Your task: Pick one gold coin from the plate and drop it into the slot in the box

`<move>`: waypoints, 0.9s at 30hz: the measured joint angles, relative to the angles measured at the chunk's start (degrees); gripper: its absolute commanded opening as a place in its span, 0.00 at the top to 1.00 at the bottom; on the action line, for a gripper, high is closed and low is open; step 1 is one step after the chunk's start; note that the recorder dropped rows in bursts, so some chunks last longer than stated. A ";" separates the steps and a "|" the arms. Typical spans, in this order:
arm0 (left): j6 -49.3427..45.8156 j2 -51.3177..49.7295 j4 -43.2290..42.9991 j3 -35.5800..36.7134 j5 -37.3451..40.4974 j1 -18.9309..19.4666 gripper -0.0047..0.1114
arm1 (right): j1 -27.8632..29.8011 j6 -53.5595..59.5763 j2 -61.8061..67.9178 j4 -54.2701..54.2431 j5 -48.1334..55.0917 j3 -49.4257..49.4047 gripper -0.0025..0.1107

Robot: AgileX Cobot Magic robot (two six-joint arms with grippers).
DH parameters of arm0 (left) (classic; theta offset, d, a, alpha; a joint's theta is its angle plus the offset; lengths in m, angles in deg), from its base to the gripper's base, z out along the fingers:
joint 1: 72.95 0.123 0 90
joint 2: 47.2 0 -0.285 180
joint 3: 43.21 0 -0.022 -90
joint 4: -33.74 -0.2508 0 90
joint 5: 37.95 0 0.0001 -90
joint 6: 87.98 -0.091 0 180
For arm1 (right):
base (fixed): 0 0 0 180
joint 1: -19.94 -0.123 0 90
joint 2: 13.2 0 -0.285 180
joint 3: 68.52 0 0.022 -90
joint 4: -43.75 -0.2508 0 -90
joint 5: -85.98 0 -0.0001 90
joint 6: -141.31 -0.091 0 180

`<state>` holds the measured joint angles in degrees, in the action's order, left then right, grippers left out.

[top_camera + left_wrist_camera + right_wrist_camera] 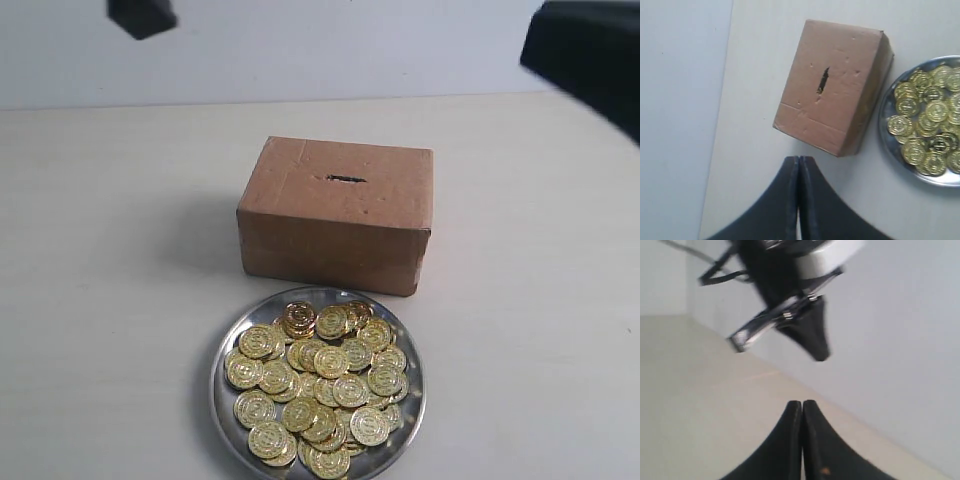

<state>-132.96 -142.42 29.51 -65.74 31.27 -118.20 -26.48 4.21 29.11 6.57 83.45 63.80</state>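
Exterior view: pale, matte table (pixel 100 300) with a plain light wall (pixel 300 60) along its far edge.
Box (pixel 335 215): brown rectangular cardboard with plain, slightly creased sides and a flat top; stands mid-table on the far side of the dish.
Slot (pixel 345 179): short, narrow dark slit with ragged edges, cut through the cardboard top near its middle; runs left to right.
Plate (pixel 222 400): round, shiny silver metal with a raised rim; sits at the near edge, just beside the carton's near face. Rim and cardboard do not touch.
Coins (pixel 320 385): gold, round, embossed discs heaped and overlapping inside the dish; none outside it.
Left gripper (pixel 798 160): two smooth black curved fingers pressed flat together, nothing between them; hangs in the air to the left of the carton, apart from it. Shows in the exterior view only as a dark block at the far left top.
Right gripper (pixel 801 404): black tapered fingers closed tip to tip, empty; raised above bare tabletop facing the wall.
Right wrist view: blurred left arm (pixel 790 300), black and silver, in front of the wall.
Right arm (pixel 590 55): dark bulk at the far right, well apart from carton and dish.
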 measured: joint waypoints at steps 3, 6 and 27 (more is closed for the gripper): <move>1.52 8.39 1.10 6.89 0.13 0.00 0.96 | 0.00 1.53 0.00 0.09 -4.42 0.00 0.98; 3.13 17.48 1.99 16.54 -0.08 0.00 0.96 | 0.00 2.56 0.00 -0.99 -5.58 0.00 0.98; 24.18 62.90 21.77 93.28 -72.36 0.00 0.96 | 0.00 0.40 11.39 -12.82 -5.45 -12.73 0.98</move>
<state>-108.78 -79.52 51.28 27.53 -41.08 -118.20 -26.48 4.61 40.50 -6.24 78.00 51.07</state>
